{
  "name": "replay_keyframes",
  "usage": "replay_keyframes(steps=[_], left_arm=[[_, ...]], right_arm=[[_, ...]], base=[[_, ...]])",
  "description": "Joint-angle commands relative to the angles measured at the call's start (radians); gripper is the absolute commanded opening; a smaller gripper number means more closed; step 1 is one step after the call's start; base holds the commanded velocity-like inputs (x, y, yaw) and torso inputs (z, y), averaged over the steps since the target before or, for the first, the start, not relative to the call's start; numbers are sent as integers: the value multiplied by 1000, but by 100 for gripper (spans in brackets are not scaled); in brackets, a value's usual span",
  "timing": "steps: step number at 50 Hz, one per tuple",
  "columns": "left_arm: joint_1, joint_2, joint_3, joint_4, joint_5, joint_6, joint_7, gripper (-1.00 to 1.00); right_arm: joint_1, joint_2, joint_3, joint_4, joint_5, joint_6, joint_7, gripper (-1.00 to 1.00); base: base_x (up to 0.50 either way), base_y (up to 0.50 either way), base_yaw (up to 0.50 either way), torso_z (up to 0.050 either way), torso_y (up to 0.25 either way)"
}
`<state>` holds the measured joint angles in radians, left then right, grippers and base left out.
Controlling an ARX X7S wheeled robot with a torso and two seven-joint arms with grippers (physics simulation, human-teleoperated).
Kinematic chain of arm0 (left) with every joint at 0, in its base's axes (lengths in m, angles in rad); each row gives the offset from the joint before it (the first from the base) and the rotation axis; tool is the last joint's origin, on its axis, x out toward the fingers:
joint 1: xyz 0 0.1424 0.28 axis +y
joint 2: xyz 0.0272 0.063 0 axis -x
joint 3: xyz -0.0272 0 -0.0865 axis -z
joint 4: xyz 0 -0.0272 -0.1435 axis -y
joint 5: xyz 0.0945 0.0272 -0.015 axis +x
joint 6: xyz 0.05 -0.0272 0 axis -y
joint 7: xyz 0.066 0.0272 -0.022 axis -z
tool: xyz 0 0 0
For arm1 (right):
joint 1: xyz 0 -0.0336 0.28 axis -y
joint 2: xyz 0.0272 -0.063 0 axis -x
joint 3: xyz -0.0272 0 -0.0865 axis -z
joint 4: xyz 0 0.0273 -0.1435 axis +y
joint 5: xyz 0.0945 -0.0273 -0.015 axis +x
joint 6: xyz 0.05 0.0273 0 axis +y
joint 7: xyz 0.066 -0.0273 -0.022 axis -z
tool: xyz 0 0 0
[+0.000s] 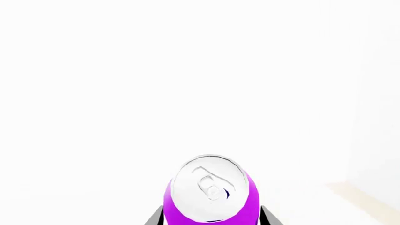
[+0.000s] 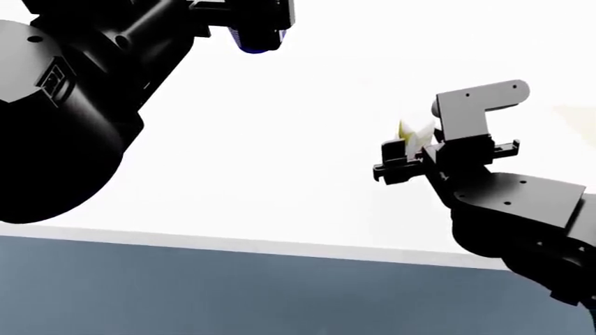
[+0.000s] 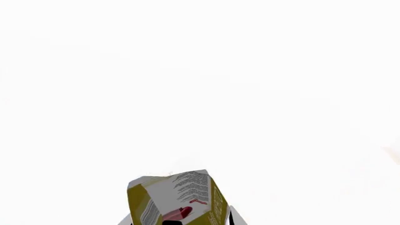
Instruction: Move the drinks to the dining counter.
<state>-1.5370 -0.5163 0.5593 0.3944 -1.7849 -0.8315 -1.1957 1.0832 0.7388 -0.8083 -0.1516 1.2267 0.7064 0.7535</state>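
The dining counter point(image 2: 279, 209) takes up most of what can be seen from the head view, a wide plain white top with a dark blue-grey front below its near edge. Both arms reach out over it.

The left arm point(image 2: 75, 105) is the bulky black mass on the left side, and its gripper point(image 2: 256, 31) sits near the top edge of that view. A bit of purple shows under it there. From the left wrist view, the purple can point(image 1: 211, 192) stands upright between 2 dark fingers point(image 1: 156, 218), 1 on each side of its body, the claw closed narrow on it. Its silver lid and pull tab face the camera, with white counter all around.

The right arm point(image 2: 521, 209) comes in from the lower right. Its gripper point(image 2: 410, 157) is clamped on the juice carton point(image 3: 175, 199), of which only a yellow-white corner peeks past the fingers in the head view. In the right wrist view the carton sits tilted in the claw, printed panel and red fruit visible, above the white top.

I cannot tell whether either drink touches the counter.
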Motion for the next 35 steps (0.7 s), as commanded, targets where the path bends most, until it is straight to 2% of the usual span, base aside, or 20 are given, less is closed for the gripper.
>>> replay_keyframes(steps=[1, 35], left_arm=[[-4, -2, 0, -5, 3, 12, 0, -100], [-8, -6, 5, 4, -8, 20, -6, -100]], right_arm=[[4, -4, 10, 6, -30, 7, -6, -100], [-15, -5, 6, 13, -15, 13, -6, -100]], base=[[0, 0, 0, 0, 0], [0, 0, 0, 0, 1]])
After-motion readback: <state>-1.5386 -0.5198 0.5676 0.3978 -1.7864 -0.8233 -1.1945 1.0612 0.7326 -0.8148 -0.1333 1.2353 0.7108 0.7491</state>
